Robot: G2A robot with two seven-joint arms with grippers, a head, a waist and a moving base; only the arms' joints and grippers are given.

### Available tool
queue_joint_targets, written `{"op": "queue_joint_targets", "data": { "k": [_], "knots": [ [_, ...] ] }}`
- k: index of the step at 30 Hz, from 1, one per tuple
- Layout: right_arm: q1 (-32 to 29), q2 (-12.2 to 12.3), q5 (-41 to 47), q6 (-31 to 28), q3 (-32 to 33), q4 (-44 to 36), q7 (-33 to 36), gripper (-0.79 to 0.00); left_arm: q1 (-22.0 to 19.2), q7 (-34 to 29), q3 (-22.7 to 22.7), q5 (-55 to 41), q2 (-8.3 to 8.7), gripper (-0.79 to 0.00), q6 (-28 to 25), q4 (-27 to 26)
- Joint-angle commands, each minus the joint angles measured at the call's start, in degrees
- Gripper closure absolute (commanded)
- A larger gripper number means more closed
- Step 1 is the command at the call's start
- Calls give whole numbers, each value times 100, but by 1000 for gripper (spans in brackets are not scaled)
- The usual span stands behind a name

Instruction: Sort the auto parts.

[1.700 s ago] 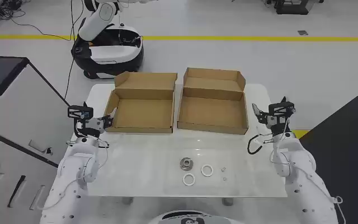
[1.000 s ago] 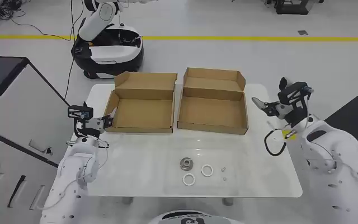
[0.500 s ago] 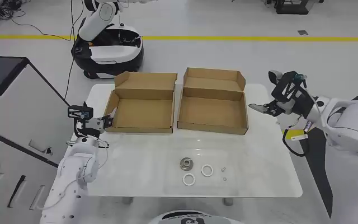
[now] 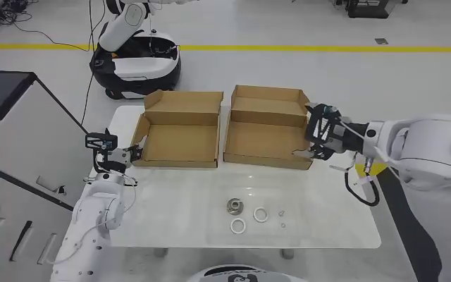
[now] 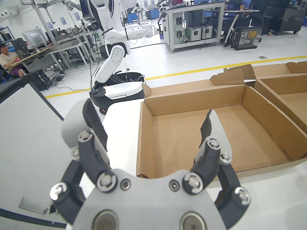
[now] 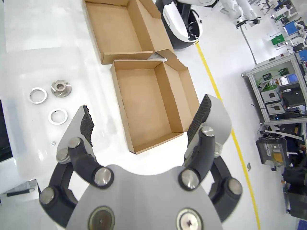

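1. Top view shows a white worktop with two open cardboard boxes side by side at its far part: the left box and the right box. Both have their lids folded back, and nothing lies inside them.
2. The auto parts lie together on the near part of the worktop, apart from both boxes. A metal flange stands in the middle. The first ring is just to its right and the second ring is just in front of it, on the robot's side. Neither ring touches the flange.
3. Right of the first ring lie a small part and, a little nearer to the robot, a second small part. They are too small to tell what they are.
4. The right hand hangs above the right edge of the right box. Its fingers are spread wide and nothing is between them. In the right wrist view this hand looks down on the right box, with the left box beyond it. The flange and both rings lie off to the side.
5. The left hand is at the left edge of the worktop, just beside the left wall of the left box. It is released and holds nothing. In the left wrist view its fingers stand wide apart before the left box.
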Motion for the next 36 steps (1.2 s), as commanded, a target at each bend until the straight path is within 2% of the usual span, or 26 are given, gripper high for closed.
{"op": "queue_joint_targets", "data": {
  "k": [1,10,19,27,36],
  "knots": [
    [133,230,179,122,-270,-84,122,-785,0,0,0,0,0,-785,0,0],
    [829,1090,882,524,-1620,-356,525,-785,0,0,0,0,0,-785,0,0],
    [1706,1691,1631,1110,-2970,-362,1110,-785,0,0,0,0,0,-785,0,0],
    [2745,1774,1985,1292,-4233,-174,1292,-785,0,0,0,0,0,-785,0,0],
    [3756,1569,2206,1527,-5714,7,1526,-785,0,0,0,0,0,-785,0,0]
  ]
}}
